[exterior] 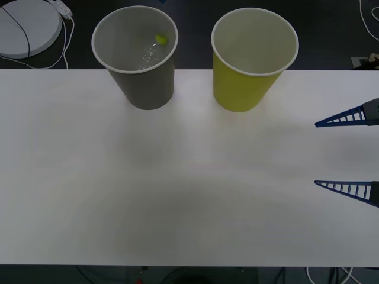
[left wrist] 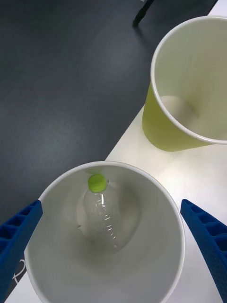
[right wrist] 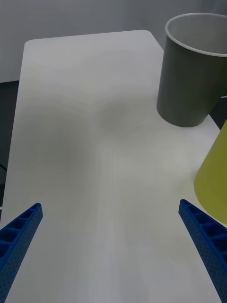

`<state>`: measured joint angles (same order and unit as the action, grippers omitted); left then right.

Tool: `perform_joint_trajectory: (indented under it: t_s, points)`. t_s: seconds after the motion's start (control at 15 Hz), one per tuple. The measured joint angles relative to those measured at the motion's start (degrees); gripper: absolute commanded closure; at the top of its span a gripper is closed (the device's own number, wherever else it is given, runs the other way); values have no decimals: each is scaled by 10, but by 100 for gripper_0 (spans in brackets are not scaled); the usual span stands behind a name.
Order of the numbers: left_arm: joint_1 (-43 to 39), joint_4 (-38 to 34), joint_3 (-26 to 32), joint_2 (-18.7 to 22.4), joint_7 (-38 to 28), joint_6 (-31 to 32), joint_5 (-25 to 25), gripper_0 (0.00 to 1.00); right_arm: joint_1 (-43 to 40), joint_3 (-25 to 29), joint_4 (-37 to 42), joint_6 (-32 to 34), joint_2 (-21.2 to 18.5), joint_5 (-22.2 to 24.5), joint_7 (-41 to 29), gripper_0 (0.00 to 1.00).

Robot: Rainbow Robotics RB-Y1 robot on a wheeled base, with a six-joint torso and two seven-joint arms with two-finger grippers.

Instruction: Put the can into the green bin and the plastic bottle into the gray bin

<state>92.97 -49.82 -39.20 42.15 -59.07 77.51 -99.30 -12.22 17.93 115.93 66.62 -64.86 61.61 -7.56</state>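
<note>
The gray bin (exterior: 145, 89) stands at the table's far edge, left of centre, and the plastic bottle (exterior: 155, 47) lies inside it, lime-green cap up. My left gripper (left wrist: 111, 203) hovers open right above this bin (left wrist: 142, 265), looking down on the bottle (left wrist: 101, 213), nothing held between its fingers. The green bin (exterior: 243, 89) stands upright to the right of the gray one; what I see of its white inside (left wrist: 189, 94) is bare. The can is out of view. My right gripper (exterior: 315, 154) waits open at the table's right edge, well above the tabletop, facing both bins (right wrist: 189, 80) (right wrist: 215, 175).
The white table (exterior: 177, 195) stretches wide in front of the bins. A white round device (exterior: 26, 26) with cables sits on the dark floor beyond the far left corner. Dark floor lies directly behind the bins.
</note>
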Motion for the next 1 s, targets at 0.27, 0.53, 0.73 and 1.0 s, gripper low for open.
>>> perform_joint_trajectory:
  t_s: [0.27, 0.53, 0.73, 1.0]
  points:
    - [-1, -32, -33, 29, 3, 1, 19, 0, 0, 0, 0, 0, 0, 0, 0, 0]
    - [-32, -120, -42, 88, 0, 1, 40, 0, 0, 0, 0, 0, 0, 0, 0, 0]
    - [-66, -200, -42, 148, -4, -1, 64, 0, 0, 0, 0, 0, 0, 0, 0, 0]
    - [-113, -279, -43, 228, -2, -22, 136, 0, 0, 0, 0, 0, 0, 0, 0, 0]
